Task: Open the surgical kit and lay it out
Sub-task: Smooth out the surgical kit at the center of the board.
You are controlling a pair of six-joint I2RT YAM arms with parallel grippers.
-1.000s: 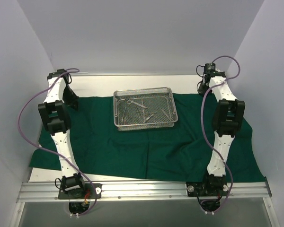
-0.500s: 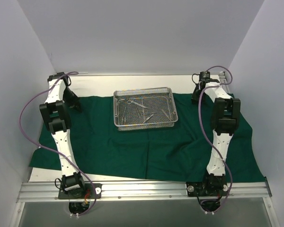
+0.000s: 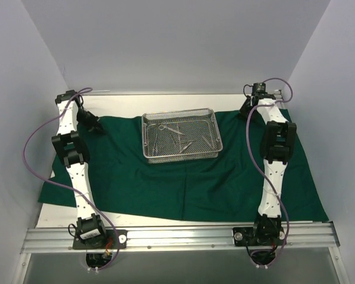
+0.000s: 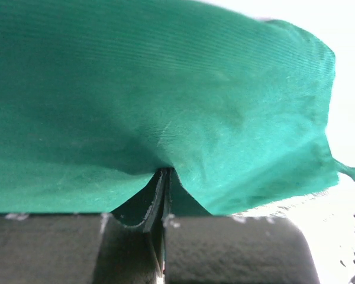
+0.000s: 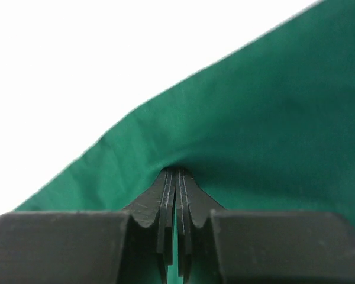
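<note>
Cloth (image 3: 183, 177) corners in left tool (image 4: 164, 176) and right tool (image 5: 176, 176)

Present: one dark green cloth (image 3: 183, 183) across mid-frame, one wire-mesh tray (image 3: 144, 137) at upper centre holding roughly six steel instruments (image 3: 178, 139), exact count unclear, and two arms: left arm (image 3: 78, 171), right arm (image 3: 272, 177).

The overhead view is evenly lit and sharp, with soft shadows. Both wrist views burn out white beyond the cloth (image 5: 272, 118), and their near foreground is soft
</note>
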